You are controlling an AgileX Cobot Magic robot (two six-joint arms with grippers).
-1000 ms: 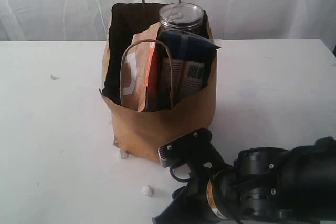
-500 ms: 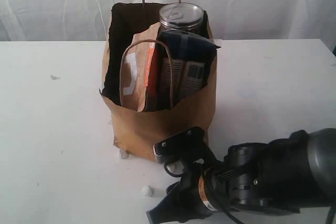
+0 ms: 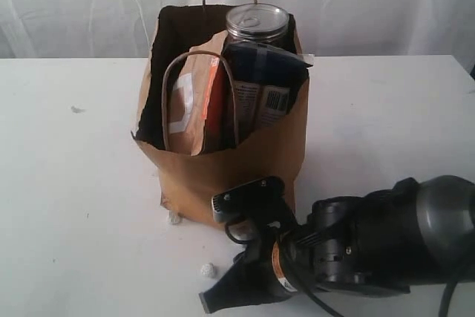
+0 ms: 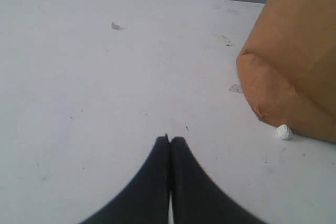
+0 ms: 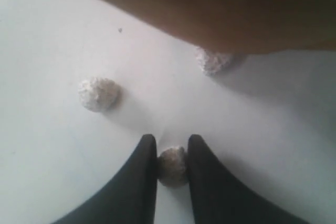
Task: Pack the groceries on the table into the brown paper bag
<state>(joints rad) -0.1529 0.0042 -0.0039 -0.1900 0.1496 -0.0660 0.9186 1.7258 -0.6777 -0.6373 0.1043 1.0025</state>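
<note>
Exterior view: the brown paper bag stands upright near the middle of the table, mouth open upward. In it are the dark can, the long dark-blue packet and the brown pouch. The other groceries cannot be seen, and none lie on the visible tabletop. The right arm is low on the near side of the bag, close to its base, with a white pellet just beside its black tip. Left wrist view: the left gripper has its fingers pressed together on nothing, above bare table. The bag's lower corner is off to one side, well apart from it. Right wrist view: the right gripper pinches a small white ball between its fingertips, down at the tabletop. Two more white balls lie ahead, one touching the bag's base. The bag's opening is above and beyond this gripper, so any drop probably calls for a lift up the bag's near wall. The right arm is plainly the nearer one.
</note>
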